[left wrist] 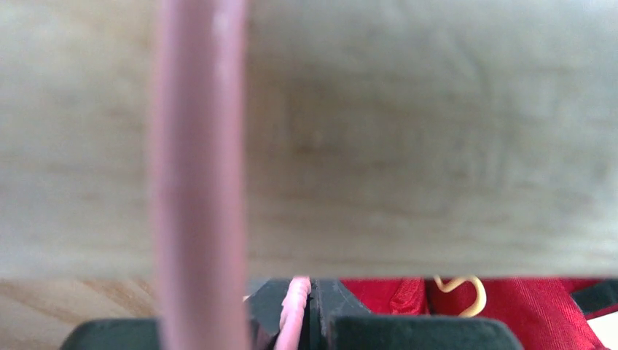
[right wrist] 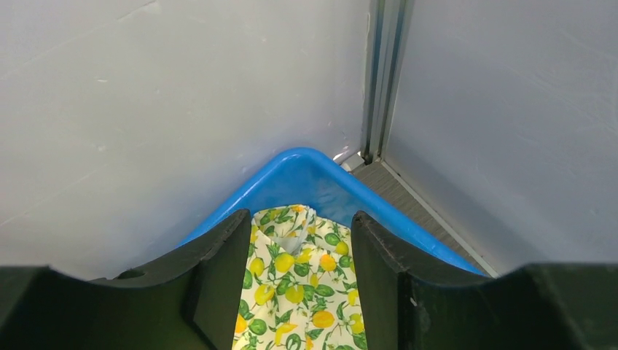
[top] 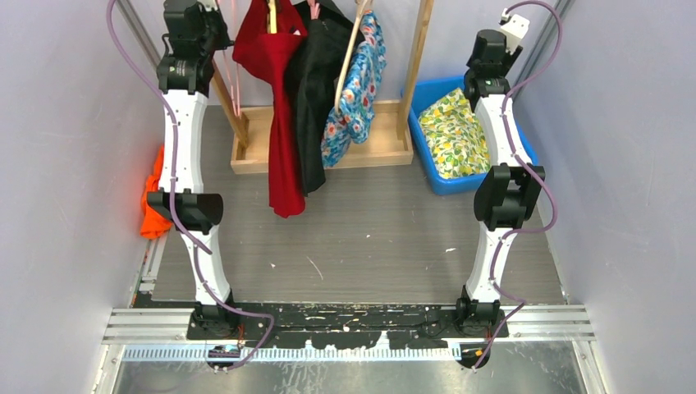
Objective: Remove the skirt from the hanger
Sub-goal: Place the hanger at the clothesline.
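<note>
A lemon-print skirt [top: 454, 131] lies crumpled in the blue bin [top: 427, 90] at the back right. My right gripper [right wrist: 302, 240] hangs open above it; the skirt [right wrist: 295, 292] shows between the spread fingers, which are not touching it. My left gripper [left wrist: 312, 292] is up at the left end of the wooden rack [left wrist: 408, 146], shut on a thin pink hanger [left wrist: 295, 310]. Another part of that hanger [left wrist: 198, 182] crosses close to the lens, blurred. In the top view the pink hanger [top: 235, 86] dangles bare below the left gripper [top: 215, 39].
Red [top: 283, 123], black [top: 316, 107] and blue floral [top: 357, 90] garments hang from the rack, whose wooden base [top: 377, 152] stands on the table. An orange cloth [top: 154, 201] lies by the left wall. Walls close in on both sides.
</note>
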`<state>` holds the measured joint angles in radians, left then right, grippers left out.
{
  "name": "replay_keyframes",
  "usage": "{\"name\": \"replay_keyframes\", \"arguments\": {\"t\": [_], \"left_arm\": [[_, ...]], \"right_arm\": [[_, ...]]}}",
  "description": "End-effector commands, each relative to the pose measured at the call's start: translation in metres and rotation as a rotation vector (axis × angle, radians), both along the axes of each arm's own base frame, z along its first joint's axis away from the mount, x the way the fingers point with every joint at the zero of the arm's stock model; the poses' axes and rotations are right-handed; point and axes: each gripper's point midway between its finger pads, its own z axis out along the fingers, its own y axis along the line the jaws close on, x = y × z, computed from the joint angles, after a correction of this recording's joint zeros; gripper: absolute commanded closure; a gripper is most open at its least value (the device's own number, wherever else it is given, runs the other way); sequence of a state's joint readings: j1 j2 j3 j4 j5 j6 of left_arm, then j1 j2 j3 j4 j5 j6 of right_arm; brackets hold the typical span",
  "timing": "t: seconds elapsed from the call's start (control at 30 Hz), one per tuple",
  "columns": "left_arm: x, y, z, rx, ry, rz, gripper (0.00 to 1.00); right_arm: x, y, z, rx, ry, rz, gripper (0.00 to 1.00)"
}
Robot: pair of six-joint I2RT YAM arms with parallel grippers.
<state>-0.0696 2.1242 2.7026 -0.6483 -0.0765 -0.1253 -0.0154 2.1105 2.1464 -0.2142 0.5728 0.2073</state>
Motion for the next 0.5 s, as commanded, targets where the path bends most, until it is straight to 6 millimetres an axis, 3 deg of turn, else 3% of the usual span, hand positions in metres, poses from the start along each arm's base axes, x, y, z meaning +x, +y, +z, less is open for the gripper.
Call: {"name": "replay_keyframes", "arguments": {"t": [0.0, 0.17, 0.37, 0.47], "left_arm": [[-0.013, 0.003, -0.006, 0.022, 0.050, -0.006, 1.00], [-0.026, 0.005, 0.018, 0.038, -0.002, -0.004, 0.95], [-0.042, 0.003, 0.040, 0.037, -0.044, -0.022, 0.69], [-0.052, 0.003, 0.053, 0.038, -0.074, -0.025, 0.63]], "right_arm": [[-0.003, -0.003, 0.015, 0.012, -0.050, -0.004, 0.42], [-0.002, -0.002, 0.010, 0.024, -0.046, -0.002, 0.42], [-0.001, -0.001, 0.006, 0.032, -0.043, 0.002, 0.41], [-0.001, 0.000, 0.005, 0.036, -0.040, 0.006, 0.41]]}}
